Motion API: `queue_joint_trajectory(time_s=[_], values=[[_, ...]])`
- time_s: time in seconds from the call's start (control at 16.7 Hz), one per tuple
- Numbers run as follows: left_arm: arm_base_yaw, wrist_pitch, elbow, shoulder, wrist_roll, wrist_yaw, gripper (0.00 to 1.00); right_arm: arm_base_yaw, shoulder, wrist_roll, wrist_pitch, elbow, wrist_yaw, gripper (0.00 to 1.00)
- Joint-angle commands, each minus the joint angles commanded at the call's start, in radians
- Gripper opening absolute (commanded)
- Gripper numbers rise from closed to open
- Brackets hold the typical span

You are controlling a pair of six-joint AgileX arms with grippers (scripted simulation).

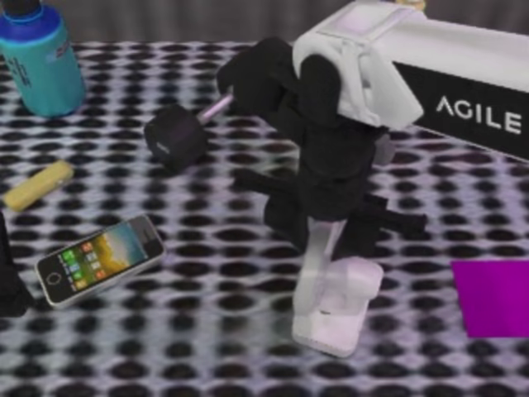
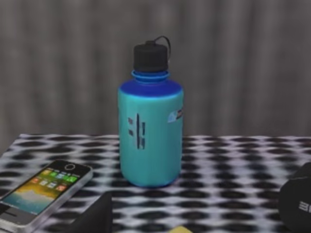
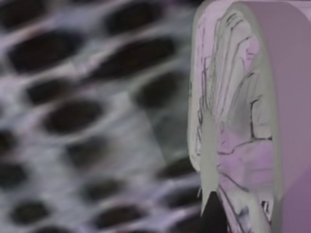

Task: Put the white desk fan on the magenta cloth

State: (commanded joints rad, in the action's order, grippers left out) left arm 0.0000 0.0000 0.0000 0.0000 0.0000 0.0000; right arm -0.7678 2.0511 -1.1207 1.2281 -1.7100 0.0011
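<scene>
Right pincer (image 1: 324, 236) pinches white desk fan (image 1: 339, 302) head, its base just below.

Table (image 1: 207, 331) w/ black-and-white spotted pattern fills the top view. Behind it, grey ribbed backdrop (image 2: 243, 63), prob. a curtain. Light even, no hard shadows.

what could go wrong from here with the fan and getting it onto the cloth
1. The right gripper is down on the white desk fan, but the top view hides the contact, so the hold may be loose and the fan may slip once lifted.
2. The magenta cloth lies at the table's right edge, partly out of frame, so the fan might land half off it.
3. The dumbbell lies close behind the right arm.
</scene>
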Motion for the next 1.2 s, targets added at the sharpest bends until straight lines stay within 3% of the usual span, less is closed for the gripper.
queue_joint_trajectory(time_s=[0.42, 0.84, 1.2], values=[[0.0, 0.0, 0.0, 0.0, 0.0, 0.0, 1.0, 0.002, -0.007, -0.001, 0.003, -0.003, 0.0, 0.0], [0.0, 0.0, 0.0, 0.0, 0.0, 0.0, 1.0, -0.006, -0.006, 0.0, 0.189, -0.19, 0.0, 0.0], [0.0, 0.0, 0.0, 0.0, 0.0, 0.0, 1.0, 0.001, -0.007, 0.009, 0.198, -0.194, -0.002, 0.0]])
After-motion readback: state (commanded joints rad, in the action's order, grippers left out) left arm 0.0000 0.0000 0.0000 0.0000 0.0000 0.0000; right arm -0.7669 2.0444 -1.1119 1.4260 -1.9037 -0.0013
